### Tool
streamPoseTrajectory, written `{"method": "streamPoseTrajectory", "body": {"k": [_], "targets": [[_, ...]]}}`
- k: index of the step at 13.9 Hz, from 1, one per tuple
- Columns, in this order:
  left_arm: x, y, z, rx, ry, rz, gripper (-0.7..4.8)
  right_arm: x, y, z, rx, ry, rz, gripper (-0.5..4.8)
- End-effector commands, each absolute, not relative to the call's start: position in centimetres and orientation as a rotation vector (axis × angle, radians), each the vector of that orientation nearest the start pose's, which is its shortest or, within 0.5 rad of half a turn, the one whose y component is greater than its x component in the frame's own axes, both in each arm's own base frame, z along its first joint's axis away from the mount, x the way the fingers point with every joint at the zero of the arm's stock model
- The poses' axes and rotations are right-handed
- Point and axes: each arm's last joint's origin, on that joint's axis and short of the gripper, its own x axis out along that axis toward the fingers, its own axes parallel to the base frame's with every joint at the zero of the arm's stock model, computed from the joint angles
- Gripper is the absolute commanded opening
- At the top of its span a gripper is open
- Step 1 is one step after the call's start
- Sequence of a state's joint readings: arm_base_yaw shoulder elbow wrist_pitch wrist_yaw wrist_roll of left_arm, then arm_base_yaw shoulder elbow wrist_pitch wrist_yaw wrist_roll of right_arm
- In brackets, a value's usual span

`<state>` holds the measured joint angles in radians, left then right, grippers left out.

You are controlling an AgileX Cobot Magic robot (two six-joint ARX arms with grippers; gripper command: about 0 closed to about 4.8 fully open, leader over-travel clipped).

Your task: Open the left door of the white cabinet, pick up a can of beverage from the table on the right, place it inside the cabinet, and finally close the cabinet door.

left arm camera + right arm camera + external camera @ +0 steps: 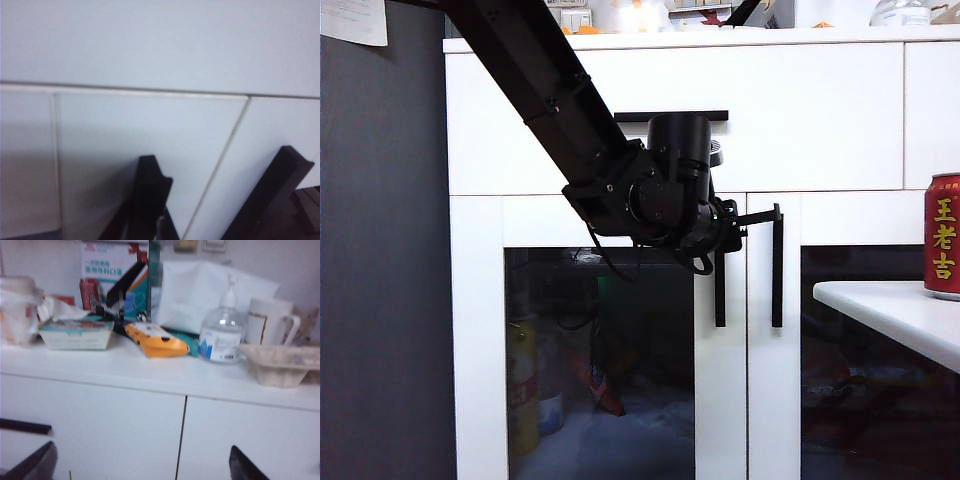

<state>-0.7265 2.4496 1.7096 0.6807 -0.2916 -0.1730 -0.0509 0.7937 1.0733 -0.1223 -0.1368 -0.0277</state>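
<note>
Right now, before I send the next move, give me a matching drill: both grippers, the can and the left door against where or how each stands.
1. left gripper
2. right gripper
3. red beverage can
4. left door

A. flush with the cabinet front, not yet opened
B. jaws wide apart, facing the white drawer fronts
C. upright on the white table
D. jaws shut, at the black door handles

Pairs: 1-D, 2-B, 3-C, 4-A

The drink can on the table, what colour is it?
The can of beverage is red with yellow Chinese characters and a silver rim, clearest in the exterior view.
</note>
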Motion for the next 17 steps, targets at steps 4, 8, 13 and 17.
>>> {"method": "streamPoseTrajectory", "body": {"k": [4, 8, 13, 17], "targets": [[35.4, -35.6, 14.9, -0.151, 0.167, -0.555, -0.05, 15.0, -0.4, 43.1, -0.044, -0.146, 0.074, 4.40], [32.0, -32.0, 16.5, -0.191, 0.097, -0.563, -0.05, 15.4, -0.4, 42.5, -0.039, -0.089, 0.077, 4.40], [27.6, -27.5, 16.9, -0.154, 0.161, -0.556, -0.05, 17.4, -0.3, 39.8, -0.019, 0.091, 0.133, 4.40], [25.2, -25.0, 17.9, -0.155, 0.161, -0.555, -0.05, 20.5, 1.6, 36.9, 0.009, 0.235, 0.354, 4.39]]}}
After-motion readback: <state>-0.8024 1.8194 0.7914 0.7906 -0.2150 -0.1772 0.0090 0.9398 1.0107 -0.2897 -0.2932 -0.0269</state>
